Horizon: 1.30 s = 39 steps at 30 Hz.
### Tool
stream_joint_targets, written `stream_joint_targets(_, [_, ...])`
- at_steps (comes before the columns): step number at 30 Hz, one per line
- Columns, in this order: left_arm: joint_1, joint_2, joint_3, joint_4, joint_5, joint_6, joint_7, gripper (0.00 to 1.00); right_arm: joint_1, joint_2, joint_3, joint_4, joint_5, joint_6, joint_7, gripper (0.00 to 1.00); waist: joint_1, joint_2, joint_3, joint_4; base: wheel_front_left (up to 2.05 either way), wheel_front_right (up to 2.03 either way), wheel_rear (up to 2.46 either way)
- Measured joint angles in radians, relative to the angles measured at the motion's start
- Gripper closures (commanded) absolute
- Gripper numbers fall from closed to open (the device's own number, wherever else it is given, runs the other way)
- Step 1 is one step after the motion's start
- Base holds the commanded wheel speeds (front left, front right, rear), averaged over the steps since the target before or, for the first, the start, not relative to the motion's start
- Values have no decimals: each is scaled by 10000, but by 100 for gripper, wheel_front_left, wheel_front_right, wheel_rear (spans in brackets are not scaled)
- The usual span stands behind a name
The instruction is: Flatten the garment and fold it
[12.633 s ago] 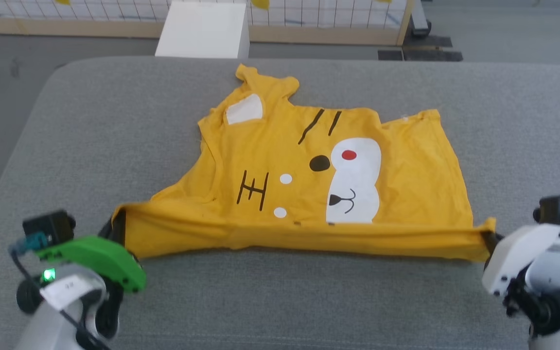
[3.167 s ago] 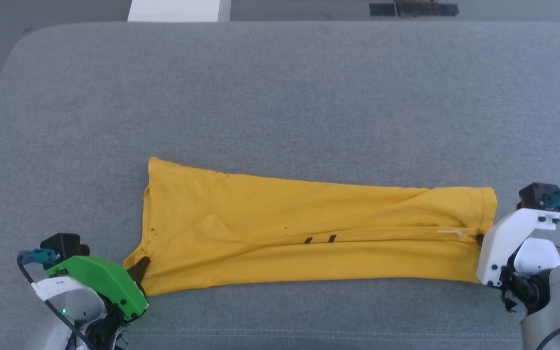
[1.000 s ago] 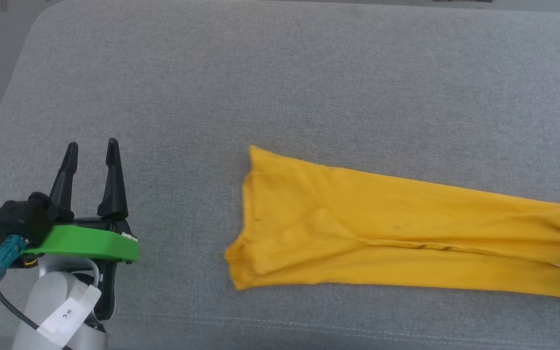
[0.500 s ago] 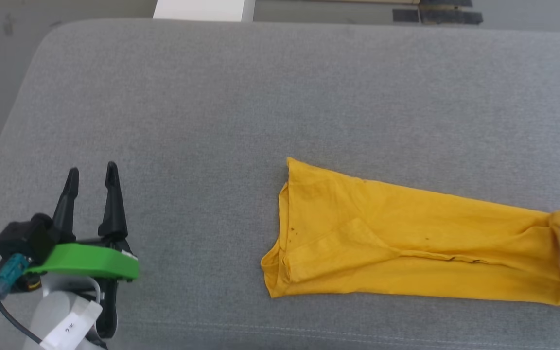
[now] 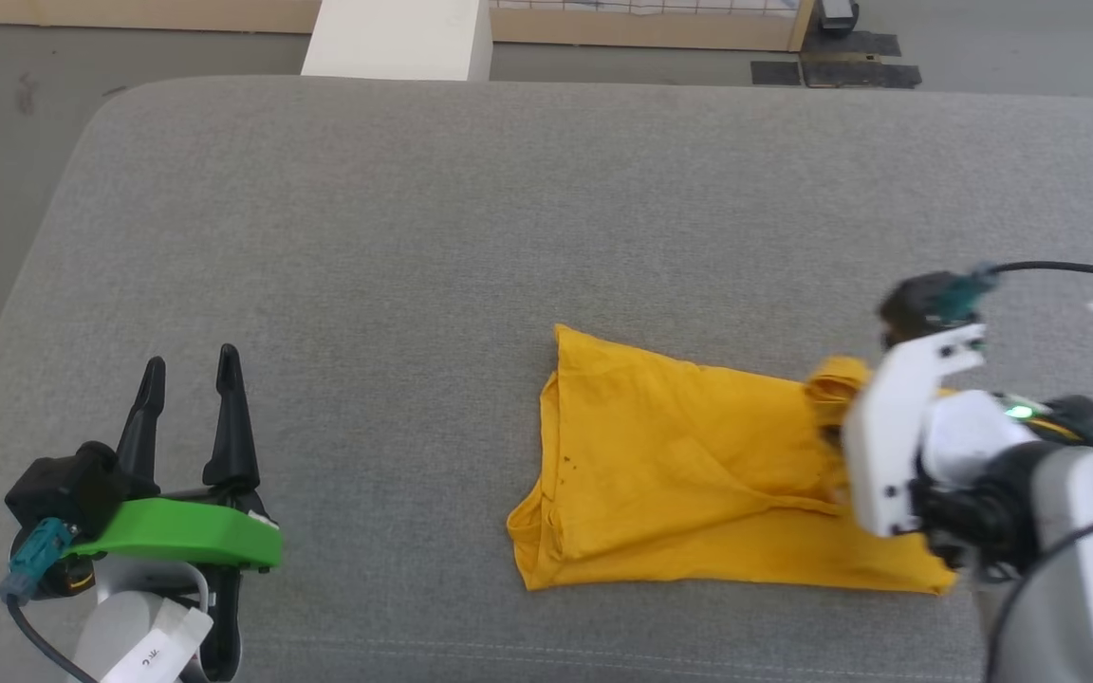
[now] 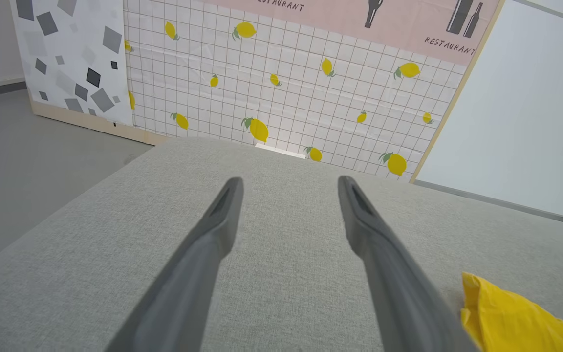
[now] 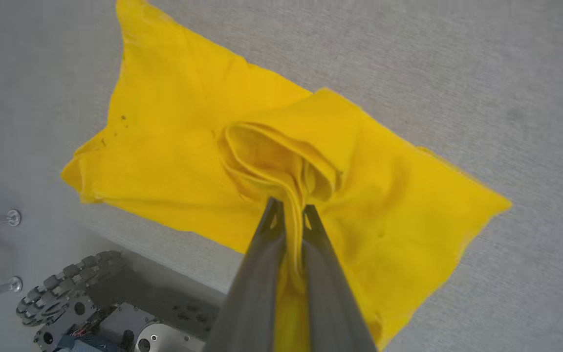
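Bright, soft, even light falls from above. In the right wrist view the shirt (image 7: 174, 122) glows a saturated yellow, and its folds just ahead of the right hand (image 7: 290, 209) are shaded darker. A thin shadow edges the shirt on the worktop (image 5: 546, 190). In the head view that hand and its cable (image 5: 1049, 268) are smeared by motion blur, while the left hand (image 5: 191, 370) is crisp. In the left wrist view the wall grid (image 6: 286, 98) beyond the fingertips bows slightly, and the finger bases near the lens are blurred.

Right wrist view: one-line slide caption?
Right gripper shut on a bunched end of the garment, the rest flat on the grey cushion.
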Motion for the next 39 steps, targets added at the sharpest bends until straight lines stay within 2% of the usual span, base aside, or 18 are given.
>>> stream_joint_targets(7, [30, -98, 35, 44, -2, 0, 0, 0, -715, 602, 1323, 1522, 263, 0, -1231, 100, 0, 0, 79, 315, 0, 0, 0])
stream_joint_targets(14, [47, -167, 75, 84, -4, -6, 0, 0, -1594, 677, 2443, 3200, 717, 0, -2309, 100, 0, 0, 299, 707, 0, 0, 0])
stream_joint_targets(24, [3, -196, 12, 203, -12, -10, 0, 0, -2083, 694, 3081, 5866, 1129, 0, -4224, 100, 0, 0, 710, 1162, 0, 0, 0])
stream_joint_targets(25, [-2, -196, 13, 215, -17, -10, -2, 0, -2148, 694, 3221, 6008, 1160, 0, -4456, 85, 0, 0, 741, 1184, 0, 0, 0])
stream_joint_targets(26, [-6, -194, 17, 238, -17, -10, 0, 0, -2219, 677, 3373, 6102, 1363, 0, -4638, 29, 0, 0, 759, 1195, 0, 0, 0])
stream_joint_targets(27, [-6, -194, 27, 261, -17, -12, 0, 0, -2274, 667, 3538, 6174, 1593, 0, -4817, 0, 0, 0, 754, 1191, 0, 0, 0])
stream_joint_targets(34, [55, -196, 27, 341, -15, -13, 0, 0, -2657, 692, 4840, 5754, 3233, 0, -5377, 0, 0, 0, 442, 926, 0, 0, 0])
stream_joint_targets(39, [167, -209, 27, 318, 0, -40, 0, 0, -2780, 734, 4759, 4959, 3570, 0, -5998, 0, 0, 0, 106, 548, 0, 0, 0])
